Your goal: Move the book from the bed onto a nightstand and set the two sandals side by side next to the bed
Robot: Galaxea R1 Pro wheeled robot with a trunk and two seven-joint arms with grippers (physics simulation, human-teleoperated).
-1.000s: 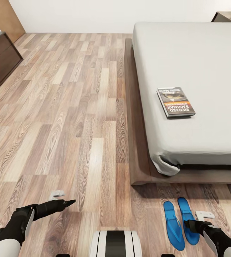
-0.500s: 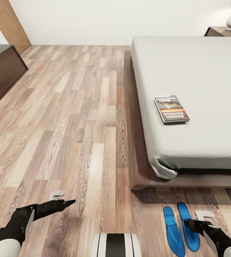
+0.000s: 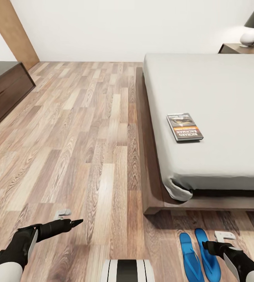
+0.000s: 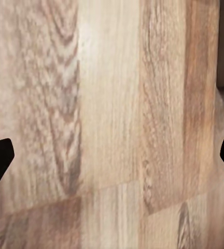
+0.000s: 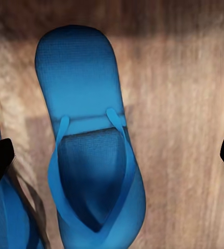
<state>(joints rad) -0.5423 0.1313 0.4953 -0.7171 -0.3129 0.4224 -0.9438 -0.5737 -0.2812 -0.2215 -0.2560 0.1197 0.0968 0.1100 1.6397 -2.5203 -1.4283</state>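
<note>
Bed [image 3: 221, 102], pale grey mattress on a dark wooden frame, fills the right of the head view above the wood-plank floor [image 3: 84, 129], with a nightstand [image 3: 236, 48] at its far corner and a dark dresser [image 3: 1, 90] at the left. Near the mattress's left edge lies the book [image 3: 184, 126], flat, and the two sandals [image 3: 199, 252] sit side by side on the floor just beyond the bed's foot. Both pincers hang spread, the left gripper [image 4: 112, 155] over bare planks, the right gripper [image 5: 112, 155] over one sandal, though its height there is hard to judge.
</note>
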